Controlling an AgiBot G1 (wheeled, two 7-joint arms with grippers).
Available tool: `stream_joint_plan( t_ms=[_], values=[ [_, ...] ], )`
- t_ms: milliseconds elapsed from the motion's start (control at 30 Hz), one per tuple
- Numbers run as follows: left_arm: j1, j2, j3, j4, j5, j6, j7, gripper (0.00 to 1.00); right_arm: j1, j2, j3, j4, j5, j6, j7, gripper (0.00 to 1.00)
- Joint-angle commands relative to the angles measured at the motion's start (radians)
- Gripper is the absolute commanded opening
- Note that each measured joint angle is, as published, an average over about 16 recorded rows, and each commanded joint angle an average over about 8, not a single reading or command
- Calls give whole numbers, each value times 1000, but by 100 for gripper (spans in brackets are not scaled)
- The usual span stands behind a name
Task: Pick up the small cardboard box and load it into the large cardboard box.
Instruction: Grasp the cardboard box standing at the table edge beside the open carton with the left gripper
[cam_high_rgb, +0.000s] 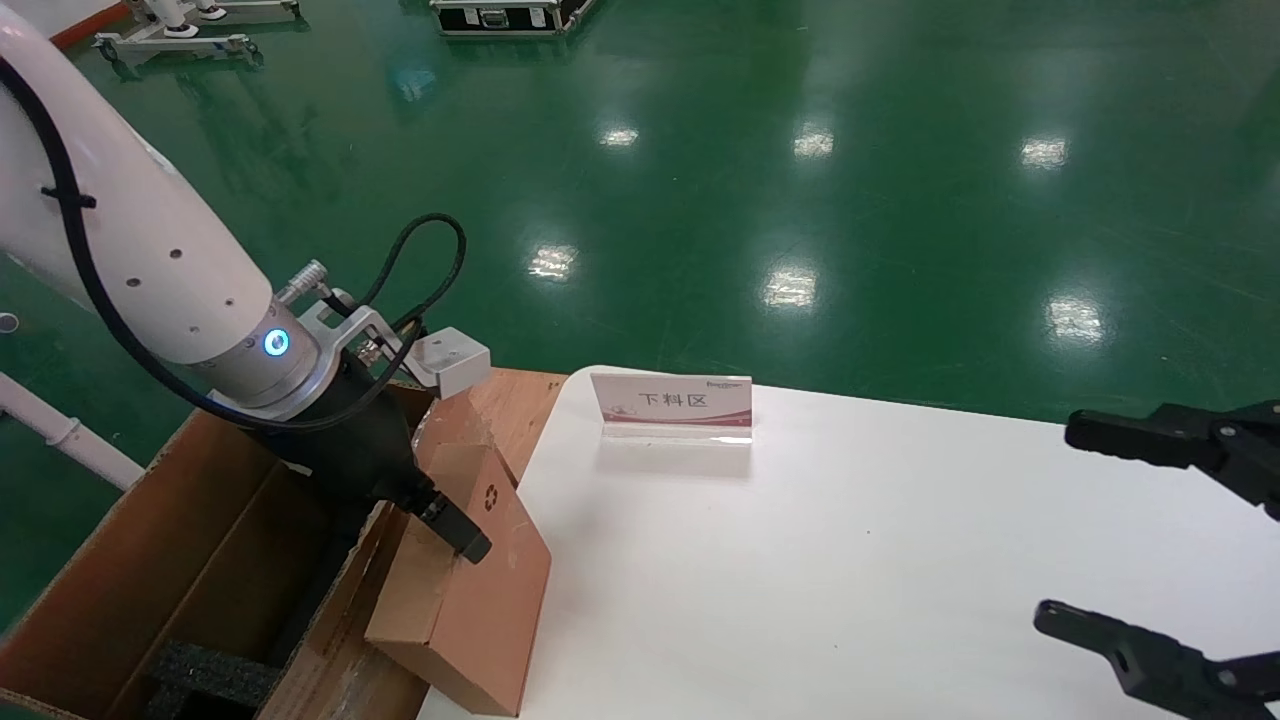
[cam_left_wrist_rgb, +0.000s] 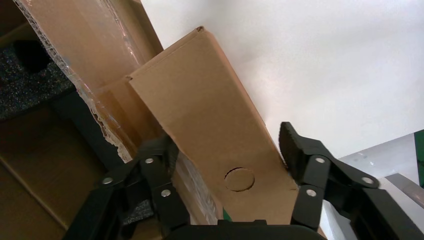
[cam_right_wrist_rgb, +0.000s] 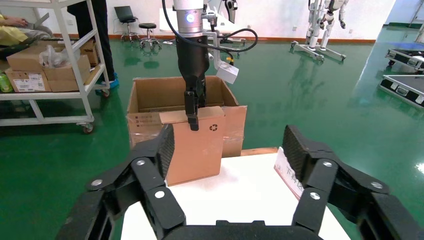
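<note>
The small cardboard box (cam_high_rgb: 470, 590) is a flat, slim brown carton standing on edge at the left edge of the white table (cam_high_rgb: 850, 560), tilted so its top leans toward the large cardboard box (cam_high_rgb: 190, 560). Its broad face carries a small black recycling symbol near the top; the narrow edge looks paler tan, and the left wrist view shows a round punched mark on one face. The left pincer (cam_high_rgb: 455, 530) is clamped on the box's upper end, a black finger on each broad side — the box rests partly against the big carton's taped wall.

The large cardboard box sits just left of the table, open, with black foam (cam_high_rgb: 215, 675) low inside and glossy clear tape along its side. Its raised flap stands between the small box and the opening.

On the far part of the table stands a small sign (cam_high_rgb: 672, 400) reading 下料区, white with a red band along the bottom. The right pincer (cam_high_rgb: 1060, 530) hangs over the table's right side, fingers spread wide, gripping nothing — well apart from the boxes. Beyond lies a shiny green floor (cam_high_rgb: 800, 180).
</note>
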Motion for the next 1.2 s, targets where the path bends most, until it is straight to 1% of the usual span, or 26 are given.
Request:
stream_joint_plan(
  t_ms=[33,500,633,767,1200],
  values=[
    [0,0,0,0,0,0,0,0,0,0,0,0,0,0,0,0],
    [-2,2,-2,8,2,-1,5,0,0,0,0,0,0,0,0,0],
    [-25,-3,-11,21,16,-12,23,0,0,0,0,0,0,0,0,0],
    [-78,-23,-32,26,39,-22,51,0,0,0,-1,-1,0,0,0,0],
    [-318,-62,-120,85,132,-16,175,0,1,0,-1,-1,1,0,-1,0]
  ],
)
